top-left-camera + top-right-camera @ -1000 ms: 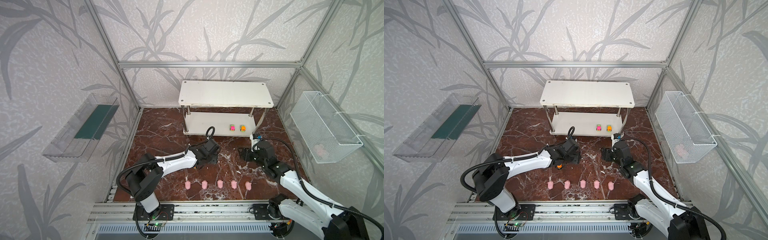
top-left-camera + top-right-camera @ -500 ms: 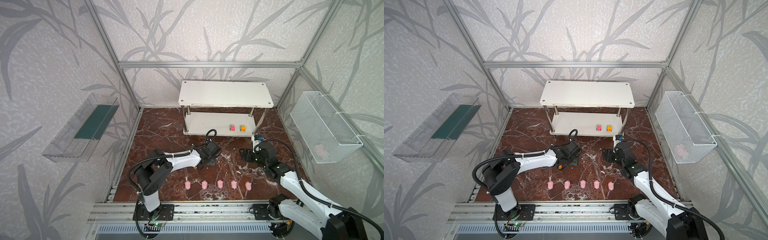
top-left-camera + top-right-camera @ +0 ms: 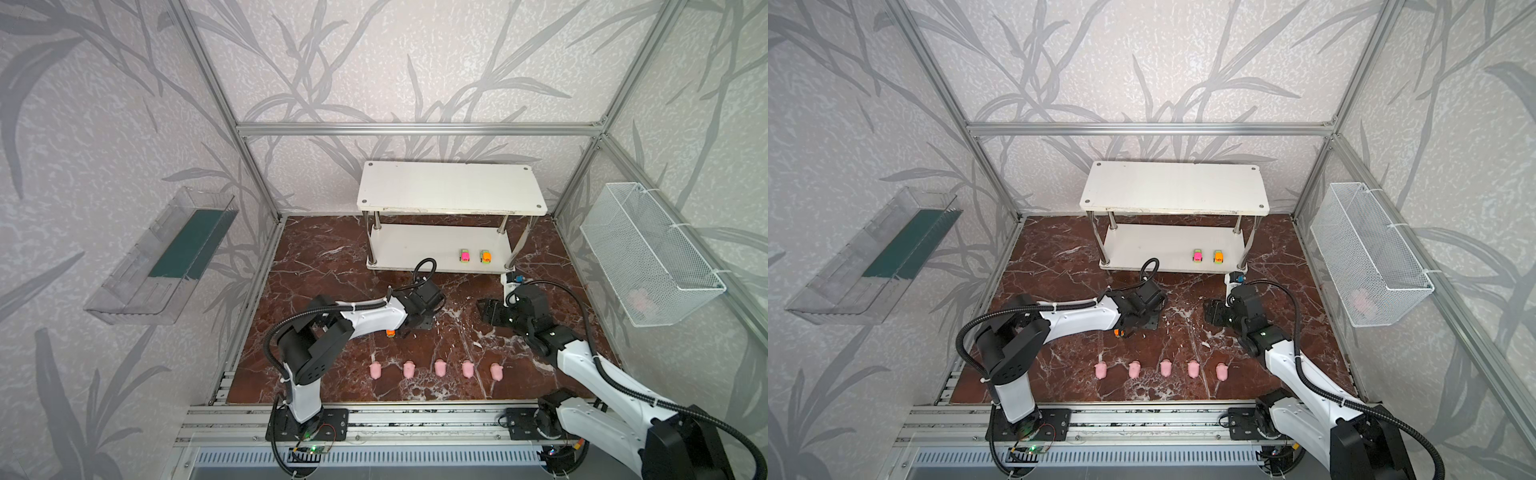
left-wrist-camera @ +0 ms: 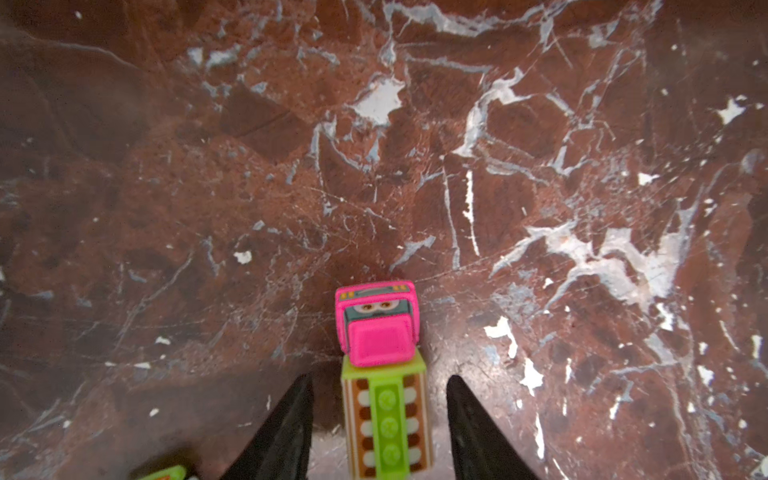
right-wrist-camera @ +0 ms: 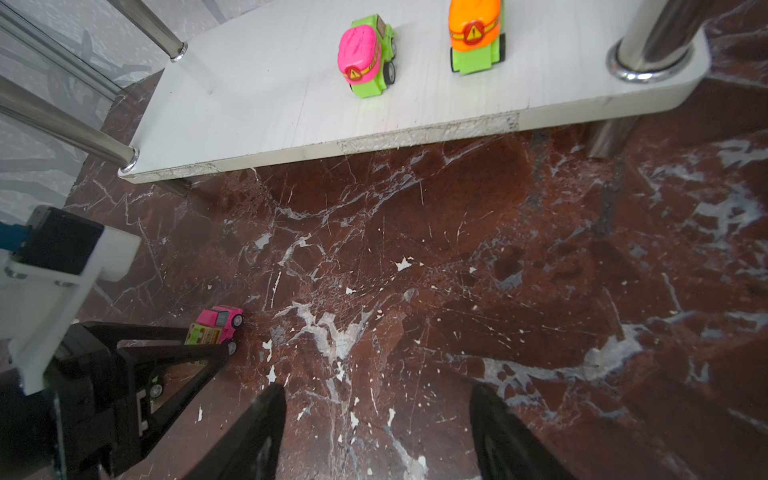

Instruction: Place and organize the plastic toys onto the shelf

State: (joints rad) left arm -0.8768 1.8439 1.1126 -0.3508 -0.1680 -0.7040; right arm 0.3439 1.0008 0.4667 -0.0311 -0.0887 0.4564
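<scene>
A pink-and-green toy truck [image 4: 378, 328] stands on the marble floor between the fingers of my left gripper [image 4: 381, 377], which is open with a gap on each side. The right wrist view shows the same truck [image 5: 218, 322] inside those fingers [image 5: 178, 345]. An orange car [image 3: 390, 333] lies half hidden under the left arm. Two cars, pink [image 3: 464, 255] and orange [image 3: 485, 256], sit on the lower tier of the white shelf [image 3: 451, 187]. Several pink pigs [image 3: 439, 368] stand in a row near the front. My right gripper [image 5: 377, 388] hovers open and empty over bare floor.
A clear plastic tray [image 3: 166, 257] hangs on the left wall. A white mesh basket [image 3: 648, 257] with something pink inside hangs on the right wall. Chrome posts [image 5: 660, 37] stand at the shelf's corners. The two grippers are close together in front of the shelf.
The left arm's elbow has swung inward and its jaws have narrowed around the truck. The right arm has barely moved.
</scene>
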